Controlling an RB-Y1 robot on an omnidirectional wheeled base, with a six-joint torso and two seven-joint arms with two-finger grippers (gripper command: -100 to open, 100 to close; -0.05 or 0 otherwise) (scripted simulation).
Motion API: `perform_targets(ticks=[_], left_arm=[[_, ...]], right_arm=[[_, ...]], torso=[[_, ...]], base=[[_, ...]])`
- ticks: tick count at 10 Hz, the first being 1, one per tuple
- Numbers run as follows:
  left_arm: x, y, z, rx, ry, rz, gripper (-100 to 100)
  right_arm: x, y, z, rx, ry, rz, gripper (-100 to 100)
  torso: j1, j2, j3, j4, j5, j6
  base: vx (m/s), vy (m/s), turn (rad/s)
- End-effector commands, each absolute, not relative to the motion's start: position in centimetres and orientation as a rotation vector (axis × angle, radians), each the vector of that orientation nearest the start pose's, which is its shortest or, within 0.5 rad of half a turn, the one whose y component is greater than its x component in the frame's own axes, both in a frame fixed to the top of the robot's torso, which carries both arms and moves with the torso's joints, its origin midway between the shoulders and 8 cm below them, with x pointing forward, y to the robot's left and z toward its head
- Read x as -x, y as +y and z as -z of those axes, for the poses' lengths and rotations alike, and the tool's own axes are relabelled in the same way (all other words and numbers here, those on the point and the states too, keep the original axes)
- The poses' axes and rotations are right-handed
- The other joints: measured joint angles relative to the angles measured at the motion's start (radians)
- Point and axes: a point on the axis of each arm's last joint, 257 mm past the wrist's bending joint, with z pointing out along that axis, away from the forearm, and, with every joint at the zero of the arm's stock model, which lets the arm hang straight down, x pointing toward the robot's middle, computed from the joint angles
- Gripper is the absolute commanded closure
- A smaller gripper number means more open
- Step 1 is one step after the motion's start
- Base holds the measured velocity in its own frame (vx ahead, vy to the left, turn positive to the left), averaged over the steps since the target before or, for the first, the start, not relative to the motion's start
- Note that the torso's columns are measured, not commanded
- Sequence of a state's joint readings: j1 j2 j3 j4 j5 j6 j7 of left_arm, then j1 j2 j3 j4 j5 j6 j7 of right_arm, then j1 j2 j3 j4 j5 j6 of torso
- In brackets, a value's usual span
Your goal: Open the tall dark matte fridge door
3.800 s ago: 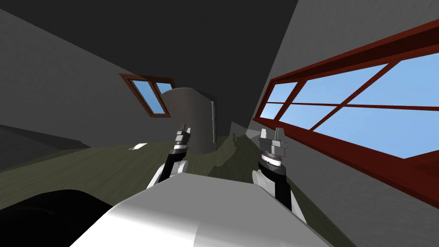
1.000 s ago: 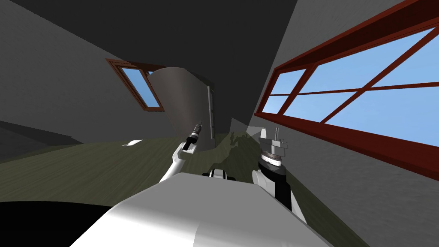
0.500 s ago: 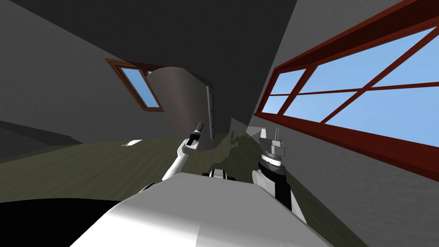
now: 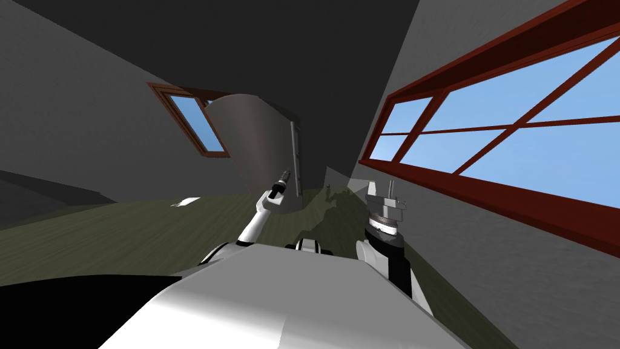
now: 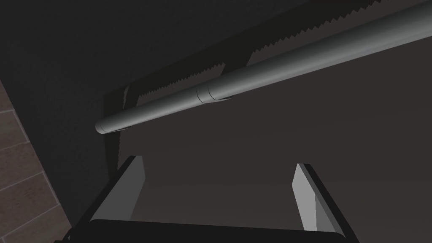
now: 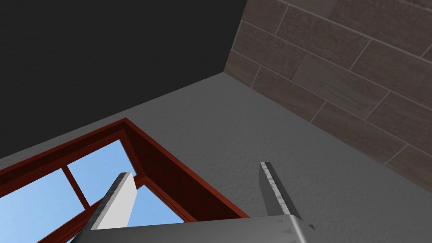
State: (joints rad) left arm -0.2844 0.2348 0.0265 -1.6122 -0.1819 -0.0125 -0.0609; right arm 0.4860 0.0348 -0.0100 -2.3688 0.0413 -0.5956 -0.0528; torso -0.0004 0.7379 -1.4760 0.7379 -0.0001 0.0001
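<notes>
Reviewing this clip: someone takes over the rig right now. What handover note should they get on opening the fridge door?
Left gripper: open and empty. It faces the fridge door, close to one end of the bar handle. The handle lies ahead of the gripper, not inside it.
Right gripper: open and empty, held up on the right, away from the fridge.
Done: the left arm is lined up near the handle.
Left: move forward, close on the handle and pull. The door looks shut.
</notes>
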Motion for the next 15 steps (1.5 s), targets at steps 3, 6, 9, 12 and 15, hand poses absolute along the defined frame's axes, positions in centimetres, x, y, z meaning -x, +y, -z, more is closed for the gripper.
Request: perform_targets(ticks=[3,6,9,12,15], left_arm=[[-64.0,23.8,3.6,0.629,1.217,0.945,-100],[-65.9,23.4,3.1,0.628,1.242,0.921,-100],[-67.3,23.2,2.9,0.631,1.267,0.892,-100],[-69.5,23.0,2.1,0.630,1.308,0.835,-100],[-71.1,23.1,2.2,0.640,1.342,0.795,-100]], right_arm=[[-30.6,-27.1,-8.3,-0.509,0.460,-1.358,0],[-30.6,-27.1,-8.3,-0.509,0.460,-1.358,0],[-30.6,-27.1,-8.3,-0.509,0.460,-1.358,0],[-30.6,-27.1,-8.3,-0.509,0.460,-1.358,0],[-30.6,-27.1,-8.3,-0.509,0.460,-1.358,0]], torso=[[0.001,0.000,0.000,0.000,0.000,0.000],[0.000,0.000,0.000,0.000,0.000,0.000],[0.000,0.000,0.000,0.000,0.000,0.000],[0.000,0.000,0.000,0.000,0.000,0.000],[0.000,0.000,0.000,0.000,0.000,0.000]], base=[[0.013,-0.027,0.004],[0.014,-0.024,0.003],[0.008,-0.021,0.001],[0.009,-0.020,0.004],[0.009,-0.024,0.002]])
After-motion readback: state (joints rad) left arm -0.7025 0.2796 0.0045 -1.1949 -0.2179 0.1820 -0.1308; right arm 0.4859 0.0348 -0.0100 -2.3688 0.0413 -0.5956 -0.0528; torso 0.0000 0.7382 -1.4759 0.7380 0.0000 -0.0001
